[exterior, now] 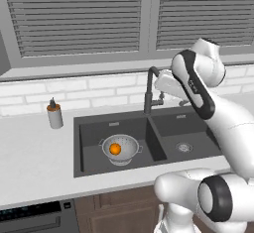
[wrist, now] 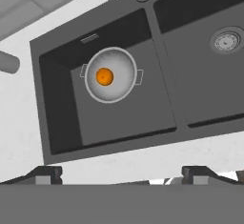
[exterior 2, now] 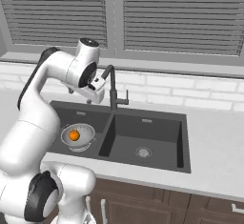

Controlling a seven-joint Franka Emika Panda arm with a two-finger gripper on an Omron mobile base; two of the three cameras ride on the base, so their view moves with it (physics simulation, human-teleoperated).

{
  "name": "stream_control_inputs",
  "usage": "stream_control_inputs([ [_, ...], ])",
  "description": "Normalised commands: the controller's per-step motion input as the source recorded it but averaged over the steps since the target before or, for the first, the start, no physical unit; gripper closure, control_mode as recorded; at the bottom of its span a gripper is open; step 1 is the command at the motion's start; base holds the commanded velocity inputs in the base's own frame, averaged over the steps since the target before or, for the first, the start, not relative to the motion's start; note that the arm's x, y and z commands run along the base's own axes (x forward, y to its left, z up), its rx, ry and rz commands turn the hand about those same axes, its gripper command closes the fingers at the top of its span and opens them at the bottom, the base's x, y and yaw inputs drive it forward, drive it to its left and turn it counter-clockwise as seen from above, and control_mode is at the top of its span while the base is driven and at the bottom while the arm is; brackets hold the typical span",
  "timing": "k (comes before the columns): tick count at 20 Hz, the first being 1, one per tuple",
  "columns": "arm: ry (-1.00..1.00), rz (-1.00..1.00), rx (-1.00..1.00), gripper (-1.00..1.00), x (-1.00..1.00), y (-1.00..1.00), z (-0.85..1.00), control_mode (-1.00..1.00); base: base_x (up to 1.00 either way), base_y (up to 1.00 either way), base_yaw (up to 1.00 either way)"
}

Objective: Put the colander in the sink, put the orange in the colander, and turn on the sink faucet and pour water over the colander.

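My gripper (wrist: 121,174) hangs high above the sink (exterior: 92,170), jaws spread wide and pinching nothing; in the hand view the two fingertips (wrist: 47,174) stand far apart at the bottom, over the pale counter (wrist: 143,158) at the sink's front edge. The colander (exterior: 121,148) sits upright on the floor of the sink's left basin, roughly in the middle of that basin; the orange (exterior: 115,148) lies inside it, just left of the centre of the bowl. Seen from my hand, the colander's two small handles stick out to either side of its rim, and it is clear of the basin walls. The faucet (exterior: 149,92) rises behind the divider between the two basins; its spout arcs up behind my wrist in the left base view, and in the right base view my hand is just beside the top of the spout; I cannot tell whether they touch. The right basin shows its round silver drain (exterior 2: 143,152). A grey soap bottle (exterior: 54,114) with an orange cap stands on the counter, left of the sink and well apart from it.
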Motion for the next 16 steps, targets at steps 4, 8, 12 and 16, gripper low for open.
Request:
stream_control_inputs([
  [4,-0.13,0.08,0.2,-1.0,0.27,-0.47,0.0,-1.0,0.0,0.0,0.0],
  [8,-0.08,0.1,0.17,-1.0,0.48,-0.29,0.0,-1.0,0.0,0.0,0.0],
  [12,-0.04,0.08,0.18,-1.0,0.15,-0.36,0.09,-1.0,0.0,0.0,0.0],
  [16,0.0,0.07,0.13,-1.0,0.36,-0.03,0.02,-1.0,0.0,0.0,0.0],
])
